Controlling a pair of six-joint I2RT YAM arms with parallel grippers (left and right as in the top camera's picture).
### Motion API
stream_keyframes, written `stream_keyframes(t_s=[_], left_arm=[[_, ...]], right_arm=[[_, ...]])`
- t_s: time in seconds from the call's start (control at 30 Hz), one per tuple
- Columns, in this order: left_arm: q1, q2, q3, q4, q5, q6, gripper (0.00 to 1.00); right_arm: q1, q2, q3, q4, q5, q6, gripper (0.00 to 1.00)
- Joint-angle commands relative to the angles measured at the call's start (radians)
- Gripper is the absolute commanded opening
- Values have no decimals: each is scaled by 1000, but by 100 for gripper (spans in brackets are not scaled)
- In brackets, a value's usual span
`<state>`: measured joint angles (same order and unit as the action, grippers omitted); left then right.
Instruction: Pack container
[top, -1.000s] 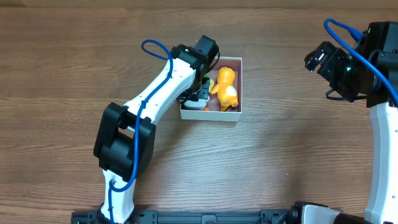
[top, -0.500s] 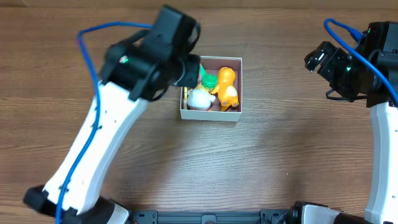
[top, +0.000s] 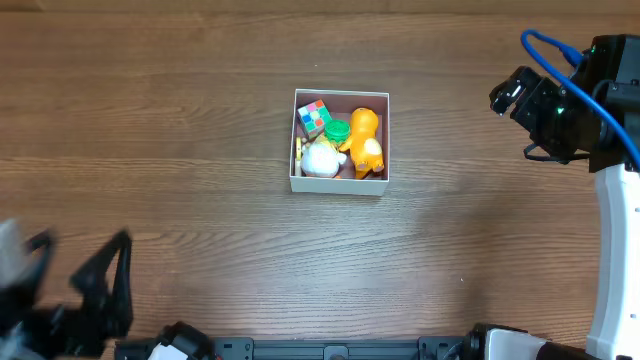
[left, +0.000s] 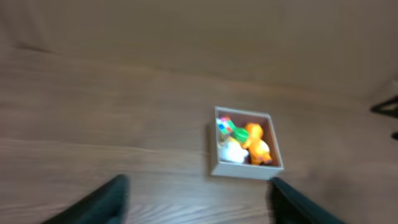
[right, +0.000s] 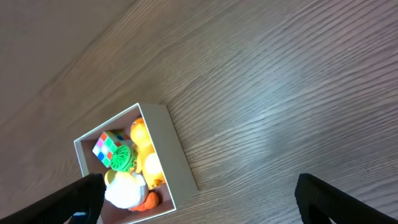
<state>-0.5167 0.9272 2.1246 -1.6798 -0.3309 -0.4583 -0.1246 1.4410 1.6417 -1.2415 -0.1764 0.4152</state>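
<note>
Fingers (left: 102, 202) of my left gripper (top: 80, 262), spread wide and empty, have pulled back from the container (top: 340, 186), which sits on the table (top: 200, 200) with four toys (top: 362, 140) inside, while my right gripper (right: 199, 186) hangs open well apart, so packing looks finished.

The container (top: 340, 184) sits mid-table with bare wood of the table (top: 200, 100) on all four sides, so its thin white walls are reachable from any side and from above. Inside, a colour cube (top: 314, 117), a green toy (top: 338, 131), an orange figure (top: 364, 140) and a white toy (top: 320, 160) crowd together, leaving only slivers of floor. The left gripper (top: 78, 258) is spread wide and well apart at the near left edge. The right gripper (top: 507, 95), also spread, is well apart to the right.
</note>
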Motion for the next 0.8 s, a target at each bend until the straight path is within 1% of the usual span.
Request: stream_keyframes(t_s=[0.0, 0.2, 0.27, 0.37, 0.47, 0.53, 0.57, 0.6, 0.67, 0.7, 0.77], left_arm=[[1, -21, -42, -10, -87, -55, 100], [1, -38, -48, -9, -87, -43, 100], [1, -38, -48, -9, -87, -43, 100], [1, -38, -48, -9, -87, -43, 100], [1, -38, -48, -10, -87, -43, 100], [1, -38, -48, -9, -87, -43, 100], [1, -38, -48, -9, -87, -43, 100], [1, -38, -48, -9, -87, -43, 100], [1, -38, -48, -9, -87, -43, 100], [1, -38, -48, -9, -87, -43, 100], [1, -38, -48, -9, -87, -43, 100]], right_arm=[[-6, 3, 8, 5, 2, 5, 100], [-4, 1, 8, 5, 3, 5, 100], [7, -24, 8, 5, 3, 5, 100], [61, -118, 8, 5, 3, 5, 100], [148, -242, 0, 5, 3, 5, 100], [164, -328, -37, 6, 2, 4, 100], [164, -377, -76, 11, 15, -5, 100], [164, -434, -133, 45, 79, -27, 100], [164, -573, -309, 188, 191, -31, 100], [164, -626, -387, 248, 209, -31, 100], [164, -778, -608, 399, 217, -54, 100]])
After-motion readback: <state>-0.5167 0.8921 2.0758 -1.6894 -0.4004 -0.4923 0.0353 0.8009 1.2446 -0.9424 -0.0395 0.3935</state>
